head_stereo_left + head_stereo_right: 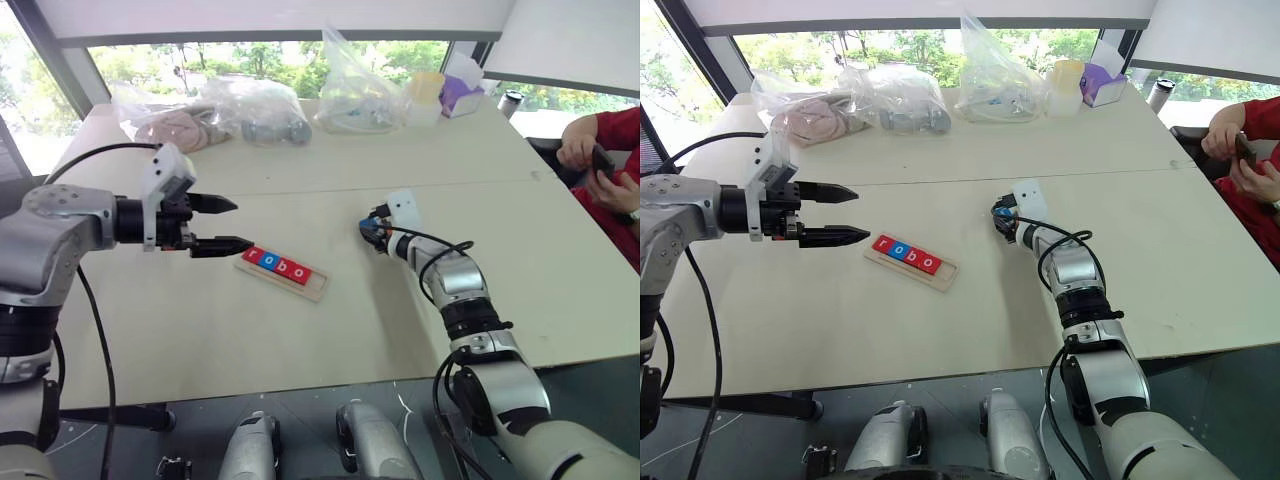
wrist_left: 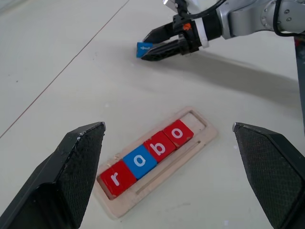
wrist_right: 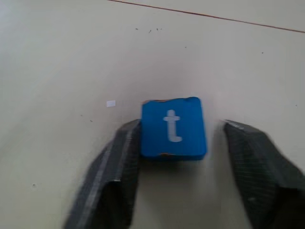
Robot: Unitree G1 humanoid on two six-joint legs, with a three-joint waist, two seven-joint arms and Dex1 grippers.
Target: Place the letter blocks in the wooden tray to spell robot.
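Right gripper (image 3: pixel 176 143) low over the pale table (image 1: pixel 300 330), black fingers either side of one small blue square "t" tile (image 3: pixel 173 127), one finger touching its edge, the other apart. Left gripper (image 1: pixel 222 224) held level above the table, spread wide. Just beside it, one long pale-wood tray (image 2: pixel 200 125): four tiles inside, red "r" (image 2: pixel 115 178), blue "o" (image 2: pixel 139 161), red "b" (image 2: pixel 159 146), red "o" (image 2: pixel 178 134), last slot bare.
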